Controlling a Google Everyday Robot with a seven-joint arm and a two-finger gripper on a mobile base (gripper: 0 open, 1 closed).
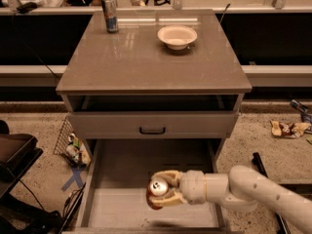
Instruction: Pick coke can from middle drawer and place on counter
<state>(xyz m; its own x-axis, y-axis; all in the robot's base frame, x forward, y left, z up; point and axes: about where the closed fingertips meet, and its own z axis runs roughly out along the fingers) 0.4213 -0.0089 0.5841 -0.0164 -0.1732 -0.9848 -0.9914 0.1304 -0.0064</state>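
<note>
The can [157, 188] is up off the floor of the open drawer [122, 179], near its pulled-out end. Our gripper [165, 193] is there too, and its jaws hug the can, one on each side. So we think the grab is done. The lift is under way, and the set-down on the counter [146, 65] is left. Going up, we must miss the drawer front [112, 126] and the counter's edge above. Up top, a bowl [177, 36] and a blue can [110, 13] sit near the back. The front part is bare.
</note>
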